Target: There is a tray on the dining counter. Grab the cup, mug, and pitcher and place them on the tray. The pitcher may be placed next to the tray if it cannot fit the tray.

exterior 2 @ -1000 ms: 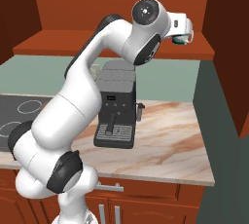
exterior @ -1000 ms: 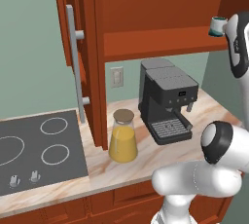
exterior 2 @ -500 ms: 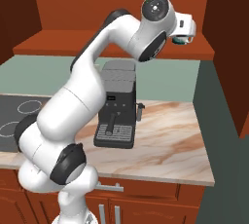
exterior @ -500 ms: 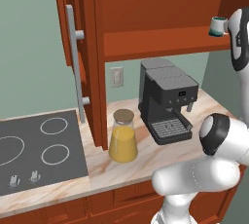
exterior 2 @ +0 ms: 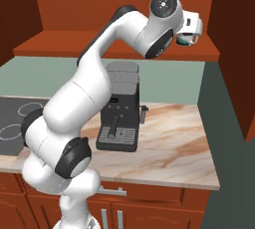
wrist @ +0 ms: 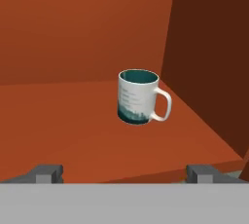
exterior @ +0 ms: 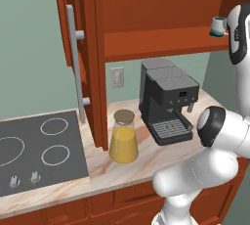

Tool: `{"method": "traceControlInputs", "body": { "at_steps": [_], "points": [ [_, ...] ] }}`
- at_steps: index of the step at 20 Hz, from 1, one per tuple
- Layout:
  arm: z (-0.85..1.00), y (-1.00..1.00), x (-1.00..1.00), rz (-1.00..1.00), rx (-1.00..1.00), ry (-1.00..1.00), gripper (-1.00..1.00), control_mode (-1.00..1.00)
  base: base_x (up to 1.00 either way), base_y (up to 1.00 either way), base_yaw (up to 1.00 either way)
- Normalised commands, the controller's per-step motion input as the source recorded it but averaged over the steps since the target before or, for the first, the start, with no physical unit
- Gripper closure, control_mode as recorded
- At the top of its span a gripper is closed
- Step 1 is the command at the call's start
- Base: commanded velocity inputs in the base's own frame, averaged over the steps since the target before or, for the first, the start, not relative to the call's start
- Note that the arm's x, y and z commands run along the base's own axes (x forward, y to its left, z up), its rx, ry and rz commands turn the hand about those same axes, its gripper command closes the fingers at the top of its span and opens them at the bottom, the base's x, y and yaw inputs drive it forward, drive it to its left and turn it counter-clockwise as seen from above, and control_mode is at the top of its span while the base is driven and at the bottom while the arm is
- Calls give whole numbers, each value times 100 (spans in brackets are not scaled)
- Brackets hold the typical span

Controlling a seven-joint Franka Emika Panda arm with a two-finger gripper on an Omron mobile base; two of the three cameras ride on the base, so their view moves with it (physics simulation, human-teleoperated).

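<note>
Left base view: the pitcher (exterior: 123, 138) stands upright on the desk (exterior: 146, 163) in the lower middle of the frame, between the stovetop (exterior: 36, 148) at the left and the coffee machine (exterior: 167, 101) at the right, just in front of the edge of an open cabinet door (exterior: 80, 57). Its brown lid is on and orange-yellow liquid fills the wide lower part. At the upper right, the mug (exterior: 218, 26) stands on the cabinet shelf (exterior: 166, 43), close to the white arm (exterior: 222, 146) that rises along the right edge.

Right base view: the arm (exterior 2: 84, 108) climbs from the lower left and bends to the upper right of the frame, where the hand reaches the shelf (exterior 2: 99, 51). A small part of the mug (exterior 2: 185, 39) shows just under the hand, at the shelf level. The coffee machine (exterior 2: 119, 106) stands on the desk (exterior 2: 169, 148) in the middle, behind the arm. The stovetop (exterior 2: 15, 118) is at the left edge.

Hand view: the mug (wrist: 139, 96) stands upright on the shelf (wrist: 73, 135) a little right of the middle of the frame, handle turned to the right, near the side wall of the cabinet. The tool (wrist: 125, 173) is released, with its two fingertips (wrist: 47, 173) wide apart at the bottom of the frame. They are not touching the mug, which stands farther back between them.
</note>
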Motion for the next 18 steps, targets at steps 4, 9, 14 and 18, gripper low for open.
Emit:
{"method": "traceControlInputs", "body": {
  "at_steps": [4,9,14,18],
  "points": [
    [0,-10,19,0,0,0,-100,-100,0,0,0],
    [1,-9,17,0,0,0,-100,-100,0,0,0],
    [0,-6,14,0,0,0,-100,-100,0,0,0],
    [0,-10,2,0,0,0,-100,-100,0,0,0]
  ]
}}
